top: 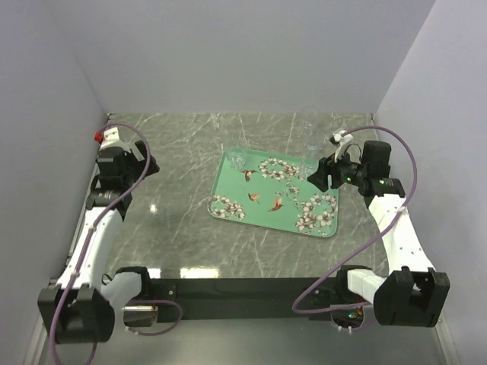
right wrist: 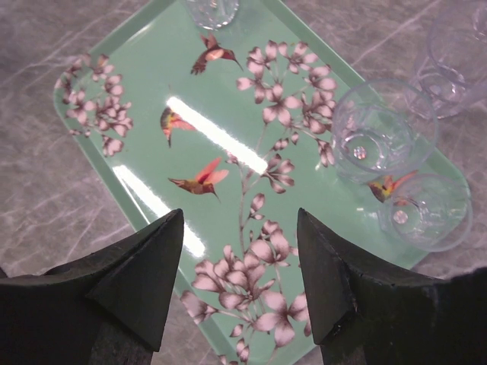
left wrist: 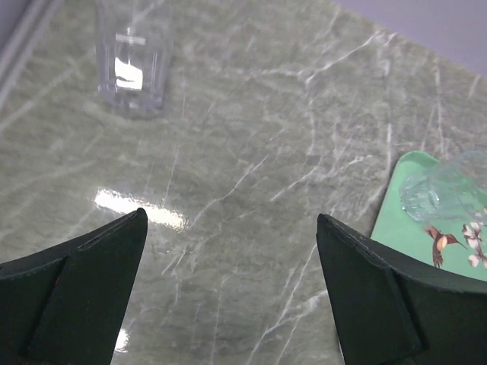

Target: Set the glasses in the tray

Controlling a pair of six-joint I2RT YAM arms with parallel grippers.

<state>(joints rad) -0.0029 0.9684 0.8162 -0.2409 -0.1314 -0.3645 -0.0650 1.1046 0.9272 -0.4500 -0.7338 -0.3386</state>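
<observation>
The mint-green tray with blossoms and birds lies mid-table. A clear glass stands in its far left corner. In the right wrist view two glasses stand in the tray by its right rim, another glass stands at the top edge, and one glass stands off the tray beyond it. In the left wrist view a glass stands on the table far left, and the tray's corner glass shows at right. My left gripper is open and empty over bare table. My right gripper is open and empty above the tray.
The grey marbled table is boxed in by pale walls at the left, back and right. A red button sits on my left gripper. A black bar runs along the near edge between the arm bases.
</observation>
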